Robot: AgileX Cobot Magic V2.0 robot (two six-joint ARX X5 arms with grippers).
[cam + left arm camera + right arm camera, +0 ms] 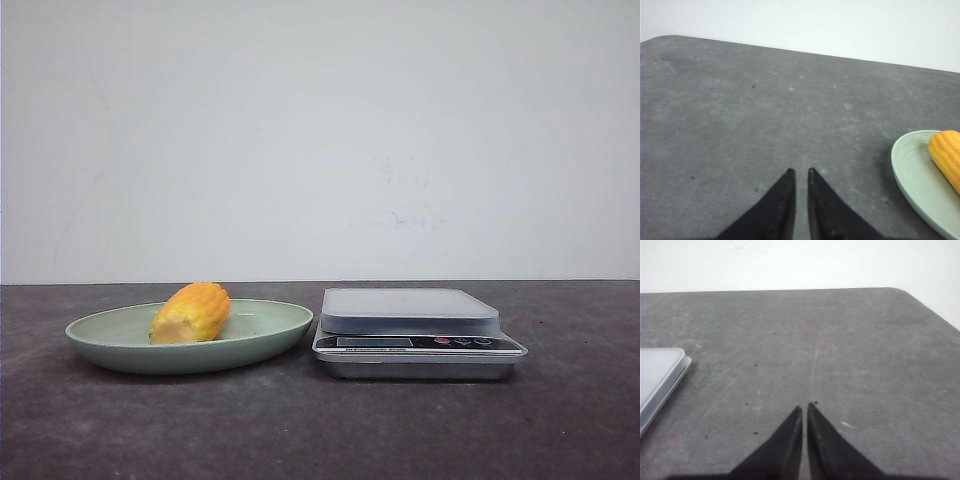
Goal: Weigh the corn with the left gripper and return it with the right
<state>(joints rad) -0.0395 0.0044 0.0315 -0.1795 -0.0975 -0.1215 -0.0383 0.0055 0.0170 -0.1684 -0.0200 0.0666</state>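
Black two-fingered left gripper: closed, empty, above bare dark grey table.
Stubby yellow-orange corn lies in pale green plate beside silver scale; open wide before you descend, then grip across its middle.

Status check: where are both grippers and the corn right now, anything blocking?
Left gripper shut, empty, beside the plate. Right gripper shut, empty, beside the scale. Corn on plate, unweighed. Nothing blocking.

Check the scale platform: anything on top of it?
Nothing on the kitchen scale platform. The corn lies in the green plate beside it. The surface beneath the scale is hidden.
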